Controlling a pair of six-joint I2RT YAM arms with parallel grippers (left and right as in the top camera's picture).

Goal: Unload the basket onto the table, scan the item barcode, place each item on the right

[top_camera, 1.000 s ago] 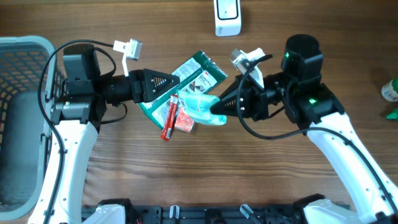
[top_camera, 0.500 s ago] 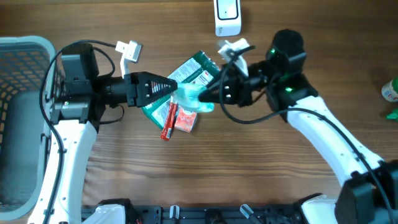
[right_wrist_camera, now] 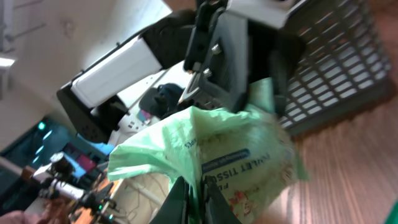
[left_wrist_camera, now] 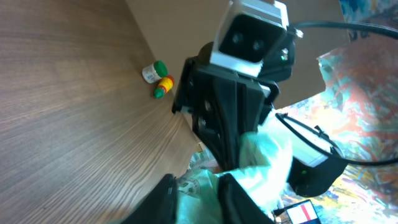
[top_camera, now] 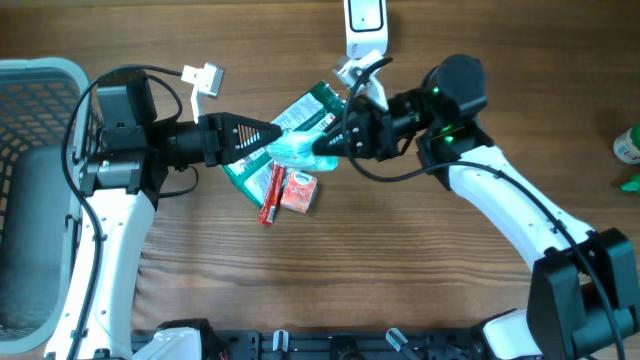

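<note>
Table: brown wood grain [top_camera: 400, 280].
Basket: grey slatted plastic [top_camera: 40, 70], far left; contents unclear.
Pouch: glossy green [top_camera: 325, 110], flat, beneath the grippers.
Pack: soft crinkled mint plastic [top_camera: 300, 150], between both grippers, near white scanner [top_camera: 364, 25].
Left gripper: fingers [top_camera: 272, 145] closing on pack's left end.
Right gripper: fingers [top_camera: 322, 148] clamp its right end.
Right wrist: alone shows pack's blue print.

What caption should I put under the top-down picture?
The left gripper closes on the pale green tissue pack that the right gripper pinches over the wooden table.

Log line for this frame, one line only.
item: tissue pack | right hand: shut on it | left hand: closing on opposite end | scanner: untouched at far edge
</note>
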